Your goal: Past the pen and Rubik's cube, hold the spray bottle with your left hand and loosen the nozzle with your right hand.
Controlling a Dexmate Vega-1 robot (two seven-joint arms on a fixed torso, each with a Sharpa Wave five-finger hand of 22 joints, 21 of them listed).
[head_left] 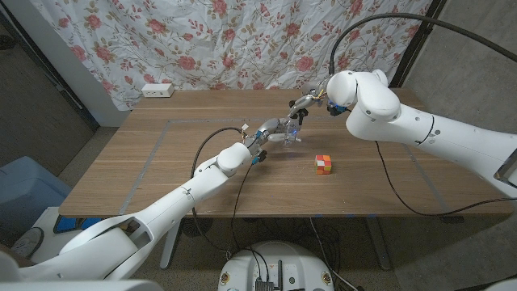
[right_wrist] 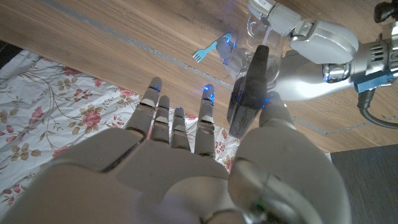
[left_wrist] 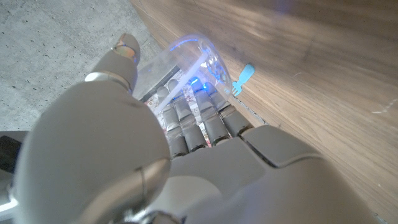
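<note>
Currently the step in hand is getting the right robot hand (right_wrist: 186, 155) onto the nozzle (right_wrist: 214, 50) while the left robot hand (head_left: 271, 133) steadies the spray bottle (left_wrist: 186, 71)

Location: bottle sits mid-desk (head_left: 161, 162), beyond the Rubik's cube (head_left: 324, 164), which lies apart, nearer the front edge. No pen made out in these frames

Left robot hand: fingers (left_wrist: 199, 121) wrapped around the clear bottle body, holding it; left wrist view shows the plastic wall pressed against them. Whether the base touches the desk cannot be told

Right robot hand: hangs just above and behind the bottle in the head view (head_left: 305, 103). In the right wrist view its fingers (right_wrist: 177, 130) are spread apart and straight, thumb set off to one side, the black nozzle between them; still wide, not closed on it. A light-blue fork on the desk shows beyond the fingertips

How to do it well (judgement):
- bring the right robot hand down so thumb and fingers close on the nozzle collar, not the trigger lever, which would likely flex or spray
- left grip should stay low on the body, leaving the collar free; firm enough that the bottle does not spin with the twist
- clear plastic is probably thin, so hard squeezing may dent it
- twist in short turns, regrasping, wrist axis in line with the bottle's neck
</note>
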